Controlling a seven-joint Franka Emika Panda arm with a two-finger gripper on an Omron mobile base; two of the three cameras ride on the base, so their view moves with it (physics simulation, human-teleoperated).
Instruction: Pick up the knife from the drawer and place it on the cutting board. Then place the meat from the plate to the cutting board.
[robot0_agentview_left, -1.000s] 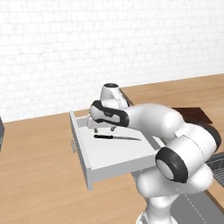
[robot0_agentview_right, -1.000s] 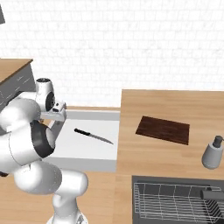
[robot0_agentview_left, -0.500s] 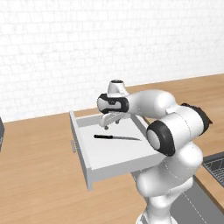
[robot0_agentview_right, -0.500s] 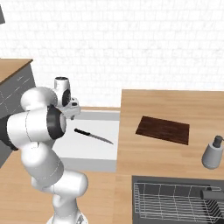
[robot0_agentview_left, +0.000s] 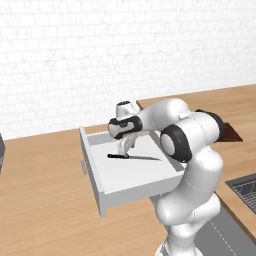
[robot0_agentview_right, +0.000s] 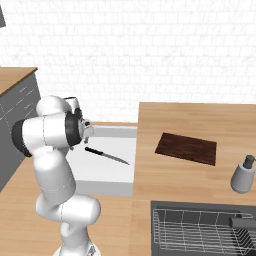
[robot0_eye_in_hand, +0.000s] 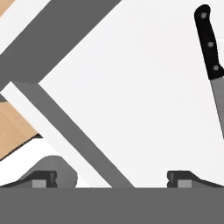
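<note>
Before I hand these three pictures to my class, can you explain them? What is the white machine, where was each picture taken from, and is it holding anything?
It is a white robot arm in a simulated kitchen. Two pictures come from cameras on its base, behind it to the left and to the right. The third comes from a camera on its hand, looking along the fingers. The fingers are open and hold nothing. They hang over an open drawer in which a black-handled knife lies flat, off to the fingers' side rather than between them. On the wooden counter to the right lies a dark cutting board, bare, and nearer the sink stands a grey soap dispenser.
</note>
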